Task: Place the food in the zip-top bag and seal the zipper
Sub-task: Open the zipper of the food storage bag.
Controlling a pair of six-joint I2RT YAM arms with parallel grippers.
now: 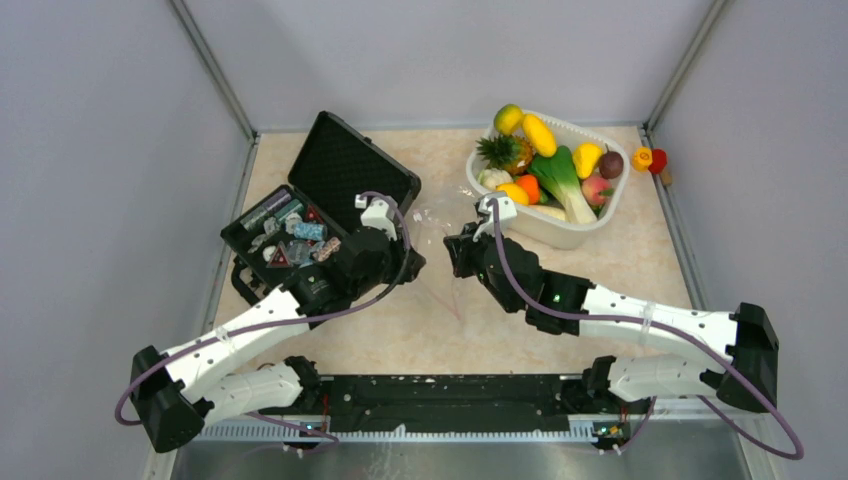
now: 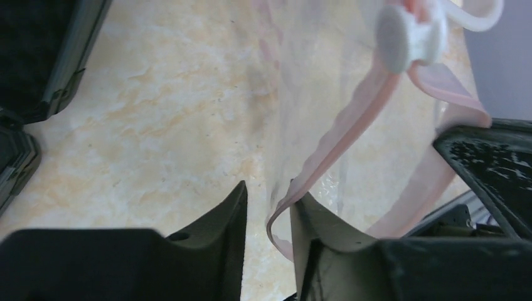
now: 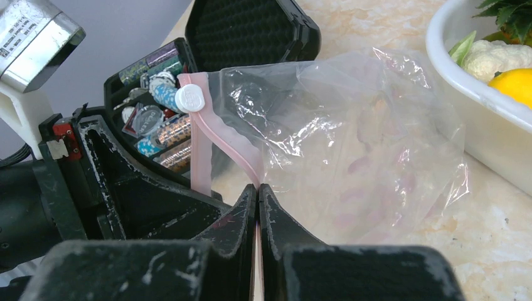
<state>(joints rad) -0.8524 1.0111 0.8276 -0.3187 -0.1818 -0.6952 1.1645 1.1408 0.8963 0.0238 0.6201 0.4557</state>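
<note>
- The zip-top bag (image 3: 351, 144) hangs mid-table between our two arms, looking empty. The food (image 1: 555, 170) sits piled in the white tub (image 1: 575, 235) just beside it.
- Our right gripper (image 3: 258, 194) is clamped tight on the zipper (image 3: 223, 135) — holding one lip up, we judge, so the mouth can gape.
- Our left gripper (image 2: 268, 207) has its jaws apart, with the zipper dangling unpinched in the gap — likely lining up for the other lip.
- Both forearms reach inward, wrists facing.
</note>
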